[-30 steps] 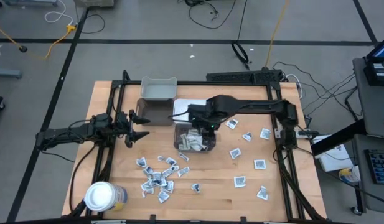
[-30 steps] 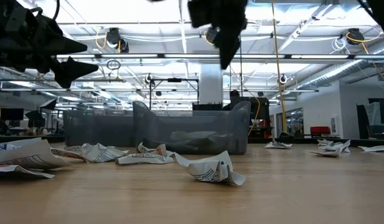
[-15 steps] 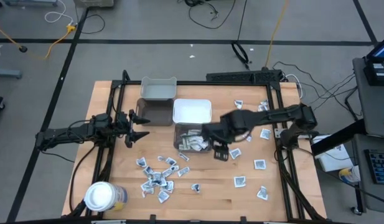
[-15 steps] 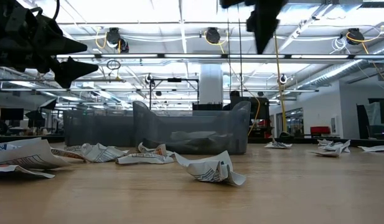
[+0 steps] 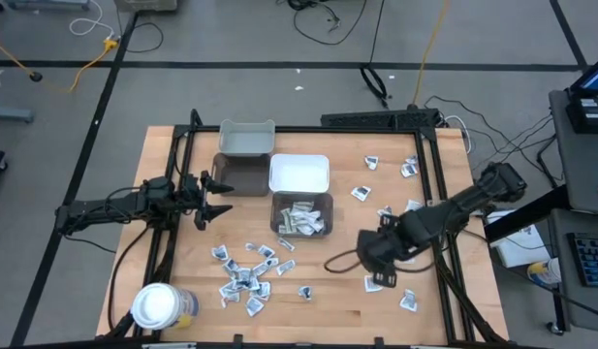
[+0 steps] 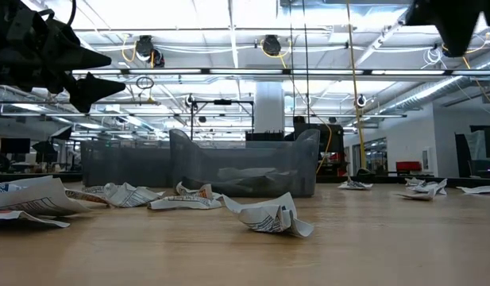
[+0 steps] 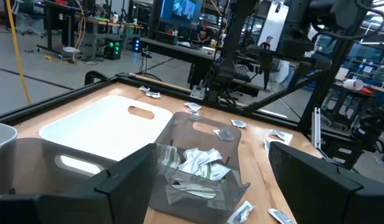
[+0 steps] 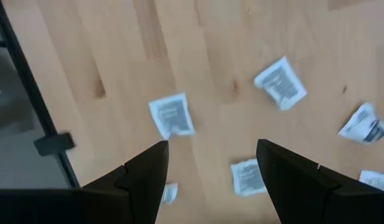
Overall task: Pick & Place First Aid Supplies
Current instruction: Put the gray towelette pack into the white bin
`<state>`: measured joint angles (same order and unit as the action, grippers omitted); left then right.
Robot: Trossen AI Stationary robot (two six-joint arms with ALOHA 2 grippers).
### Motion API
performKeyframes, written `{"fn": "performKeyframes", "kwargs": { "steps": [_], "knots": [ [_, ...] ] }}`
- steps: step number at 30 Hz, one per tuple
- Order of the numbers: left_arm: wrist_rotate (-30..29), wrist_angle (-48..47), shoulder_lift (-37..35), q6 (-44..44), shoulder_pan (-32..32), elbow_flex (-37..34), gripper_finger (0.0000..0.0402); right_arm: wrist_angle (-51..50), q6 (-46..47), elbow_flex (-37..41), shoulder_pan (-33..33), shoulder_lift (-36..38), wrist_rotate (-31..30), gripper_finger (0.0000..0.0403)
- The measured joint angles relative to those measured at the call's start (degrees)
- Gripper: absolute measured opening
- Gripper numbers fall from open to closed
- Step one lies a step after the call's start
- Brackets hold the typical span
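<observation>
The right gripper (image 5: pixel 378 254) has swung away from the clear bin (image 5: pixel 301 215) in the last second and now hangs over the scattered packets (image 5: pixel 374 282) on the right half of the table (image 5: pixel 318 310). Its fingers stand well apart and hold nothing, so the previous packet has evidently been delivered and the arm is lining up the next pick. The right wrist view shows a packet on the wood between the fingers, with another just ahead and more (image 8: pixel 247 177) close by. The left gripper (image 5: pixel 209 197) waits beside the dark bin (image 5: pixel 236 173), fingers likewise apart and empty. Supplies are split three ways: several in the clear bin, a crumpled cluster (image 5: pixel 242 276) at the table's front left, and loose single packets on the right. Also present are a white bin (image 5: pixel 299 174), a grey bin (image 5: pixel 247 138) and a jar (image 5: pixel 161 307). Nothing obstructs the right arm's approach; in my judgement the flat packets will be awkward to pinch off the wood.
</observation>
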<state>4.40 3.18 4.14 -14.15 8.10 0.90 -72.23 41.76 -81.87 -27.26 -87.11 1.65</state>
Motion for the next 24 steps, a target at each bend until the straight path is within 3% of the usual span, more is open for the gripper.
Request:
{"fn": "performKeyframes", "kwargs": {
  "steps": [8, 24],
  "knots": [
    [0.0, 0.0, 0.0, 0.0, 0.0, 0.0, 0.031, 5.9, 2.7, 8.3, -4.5, -0.2, -0.1, 0.0238],
    [0.0, 0.0, 0.0, 0.0, 0.0, 0.0, 0.031, 30.4, 5.6, 26.1, -6.2, -0.8, 0.2, 0.0238]
  ]
}}
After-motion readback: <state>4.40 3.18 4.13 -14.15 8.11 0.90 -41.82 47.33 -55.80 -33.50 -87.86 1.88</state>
